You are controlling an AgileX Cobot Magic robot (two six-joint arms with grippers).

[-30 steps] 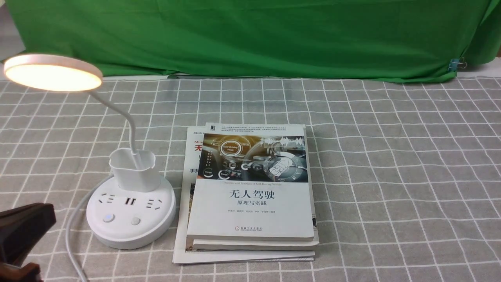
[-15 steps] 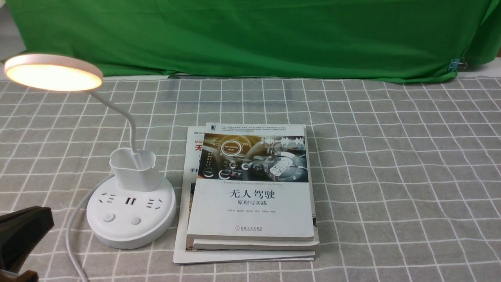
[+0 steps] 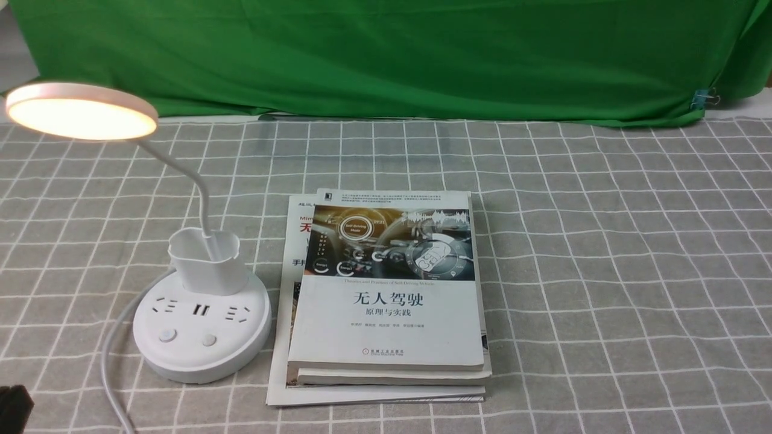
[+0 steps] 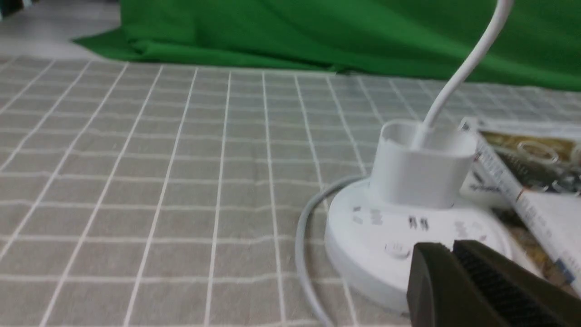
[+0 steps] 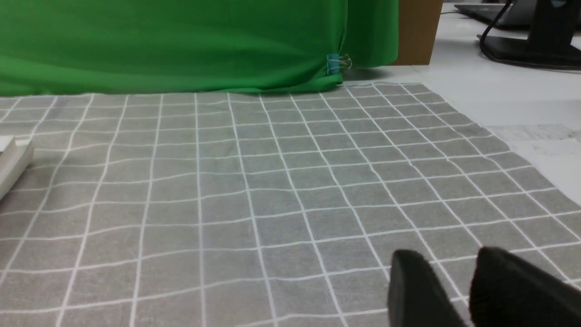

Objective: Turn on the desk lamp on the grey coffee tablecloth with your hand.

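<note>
I'm seeing the white disc-headed desk lamp (image 3: 202, 325) glowing left of the books (image 3: 386, 325), so I'm judging the pressing done. My black left gripper (image 4: 454, 245) is showing closed fingers, my black right gripper (image 5: 447, 261) parted ones; next calls for parking clear.

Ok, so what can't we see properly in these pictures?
- Front view: most of the left claw, cut off by the picture's edge.
- Left wrist view: the lamp's disc head, beyond the top edge.
- Right wrist view: the right claw's fingertips, blurred.
</note>
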